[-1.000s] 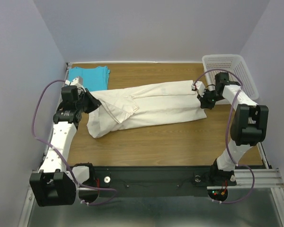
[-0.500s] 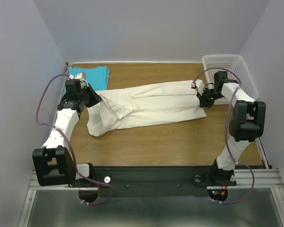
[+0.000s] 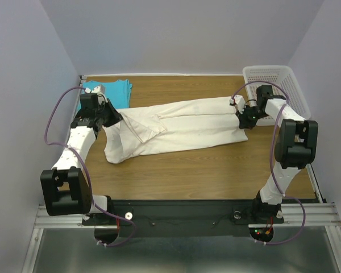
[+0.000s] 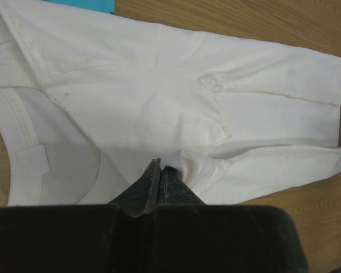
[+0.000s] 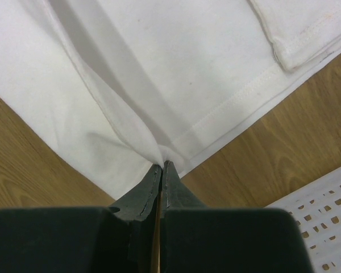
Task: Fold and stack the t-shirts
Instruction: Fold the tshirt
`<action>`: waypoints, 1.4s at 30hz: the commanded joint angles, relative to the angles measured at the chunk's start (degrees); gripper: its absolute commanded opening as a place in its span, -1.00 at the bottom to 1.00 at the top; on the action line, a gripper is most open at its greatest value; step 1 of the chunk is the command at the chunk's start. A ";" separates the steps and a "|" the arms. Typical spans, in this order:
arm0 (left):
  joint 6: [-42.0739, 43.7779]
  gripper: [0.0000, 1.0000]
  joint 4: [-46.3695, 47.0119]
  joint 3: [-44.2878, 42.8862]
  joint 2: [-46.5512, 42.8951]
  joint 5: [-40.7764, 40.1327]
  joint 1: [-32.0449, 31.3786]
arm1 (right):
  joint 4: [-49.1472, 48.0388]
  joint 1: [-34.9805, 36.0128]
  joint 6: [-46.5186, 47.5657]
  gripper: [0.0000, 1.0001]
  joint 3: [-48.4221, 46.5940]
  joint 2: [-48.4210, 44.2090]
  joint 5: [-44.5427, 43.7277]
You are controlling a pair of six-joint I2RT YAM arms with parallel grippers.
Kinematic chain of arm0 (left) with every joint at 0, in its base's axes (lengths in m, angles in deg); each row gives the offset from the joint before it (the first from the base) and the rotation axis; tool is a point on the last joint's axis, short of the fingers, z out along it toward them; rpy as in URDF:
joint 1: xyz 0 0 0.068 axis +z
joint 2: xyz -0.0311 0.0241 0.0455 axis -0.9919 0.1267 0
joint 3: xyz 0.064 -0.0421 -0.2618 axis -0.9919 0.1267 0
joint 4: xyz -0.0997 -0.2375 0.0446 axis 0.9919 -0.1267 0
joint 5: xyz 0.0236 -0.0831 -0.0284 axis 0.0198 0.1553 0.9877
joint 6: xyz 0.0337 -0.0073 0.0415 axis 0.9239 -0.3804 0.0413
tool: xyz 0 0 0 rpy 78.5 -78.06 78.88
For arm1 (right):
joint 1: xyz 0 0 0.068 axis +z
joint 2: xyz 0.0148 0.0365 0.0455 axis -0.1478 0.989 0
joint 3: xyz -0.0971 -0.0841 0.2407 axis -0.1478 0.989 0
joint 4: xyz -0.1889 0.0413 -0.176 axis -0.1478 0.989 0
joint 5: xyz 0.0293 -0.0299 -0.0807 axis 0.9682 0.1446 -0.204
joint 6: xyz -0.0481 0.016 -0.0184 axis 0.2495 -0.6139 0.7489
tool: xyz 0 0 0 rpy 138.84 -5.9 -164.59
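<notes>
Wooden table [image 3: 204,170], near strip bare. Mid-table: cream t-shirt [image 3: 182,128] lies stretched lengthwise left to right, roughly folded into a long band, with a loose bulge sagging toward near-left. Left gripper [image 3: 109,118] is pinched tight on cloth at the shirt's left end. Right gripper [image 3: 242,118] is pinched tight on the hem edge at the right end. Far-left corner: turquoise t-shirt [image 3: 111,91], flat, looks folded, partly behind the left arm, cream edge just beside it. Far-right corner: white perforated basket [image 3: 273,77], just beyond the right gripper.

Progress, judged: turquoise appears done and parked. Cream is mid-fold, lengthwise only; it needs cross folds, then stacking with the turquoise. Roughly halfway.

View differences: left wrist shows the collar, neck label and a sleeve seam, plus a sliver of turquoise at the top edge, which are too fine for the top view. Right wrist shows stitched hem layers and basket holes at lower right. Only the top view gives both arms and the whole layout.
</notes>
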 commanded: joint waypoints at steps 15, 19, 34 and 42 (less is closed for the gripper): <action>1.33 -1.00 2.77 -3.21 0.20 1.33 0.37 | -1.29 -0.43 -2.26 -0.95 -3.80 2.71 -0.69; 1.33 -1.00 3.03 -3.48 0.64 1.85 0.37 | -1.38 -0.35 -2.62 -0.94 -4.06 2.98 -1.40; 1.33 -1.00 4.26 -4.27 3.45 3.79 0.37 | -1.55 -0.35 -3.67 -0.92 -4.32 3.94 -1.75; 1.50 -1.00 4.44 -4.09 3.89 3.70 0.37 | -1.81 -0.35 -4.20 -0.87 -4.59 4.65 -1.57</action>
